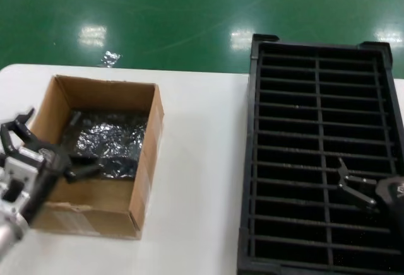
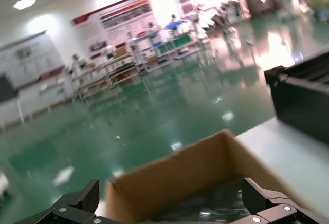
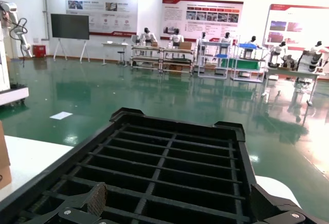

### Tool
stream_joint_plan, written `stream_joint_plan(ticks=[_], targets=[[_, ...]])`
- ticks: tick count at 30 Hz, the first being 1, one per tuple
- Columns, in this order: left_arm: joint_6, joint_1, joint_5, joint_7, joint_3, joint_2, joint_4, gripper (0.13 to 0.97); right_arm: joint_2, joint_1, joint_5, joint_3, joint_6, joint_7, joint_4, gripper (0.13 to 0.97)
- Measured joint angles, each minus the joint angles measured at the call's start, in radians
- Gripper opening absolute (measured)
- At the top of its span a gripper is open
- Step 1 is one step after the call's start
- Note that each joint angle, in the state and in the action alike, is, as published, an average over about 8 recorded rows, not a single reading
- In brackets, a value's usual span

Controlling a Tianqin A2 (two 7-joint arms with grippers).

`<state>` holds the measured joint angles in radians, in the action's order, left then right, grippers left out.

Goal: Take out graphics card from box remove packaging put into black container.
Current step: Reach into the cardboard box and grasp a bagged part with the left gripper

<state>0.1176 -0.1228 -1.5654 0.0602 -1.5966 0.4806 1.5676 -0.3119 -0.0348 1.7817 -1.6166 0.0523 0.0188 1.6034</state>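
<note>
Starting out: bagged card (image 1: 107,142) lies in box (image 1: 95,155), tray (image 1: 322,155) bare. Left claw (image 1: 47,146) spread wide at the box; right claw (image 1: 353,187) apart over tray.

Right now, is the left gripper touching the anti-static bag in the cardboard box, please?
No. In the head view the left gripper, open, overlaps the anti-static bag inside the cardboard box, but the fingers are still above the bag.

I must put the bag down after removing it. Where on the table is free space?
The white table is bare between the box and the black container, also beyond the box. The left tool, open, crowds the box's near-left side; the right tool, open, hovers over the container.
</note>
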Motion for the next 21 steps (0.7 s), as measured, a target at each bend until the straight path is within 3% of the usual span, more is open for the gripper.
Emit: stream_joint_plan(ticks=[4,10,15,21], targets=[[0.101,-0.120,0.131,0.018,-0.019,0.080,-0.088,0.966,0.000,0.000,0.000,0.000,0.000,0.000,0.000,0.966],[0.292,-0.333,0.249,-0.057,-0.141,0.167,-0.259,0.966,0.000,0.000,0.000,0.000,0.000,0.000,0.000,0.966],[0.419,-0.493,0.327,-0.159,-0.259,0.172,-0.404,0.966,0.000,0.000,0.000,0.000,0.000,0.000,0.000,0.966],[0.476,-0.628,0.408,-0.272,-0.363,0.134,-0.556,0.966,0.000,0.000,0.000,0.000,0.000,0.000,0.000,0.966]])
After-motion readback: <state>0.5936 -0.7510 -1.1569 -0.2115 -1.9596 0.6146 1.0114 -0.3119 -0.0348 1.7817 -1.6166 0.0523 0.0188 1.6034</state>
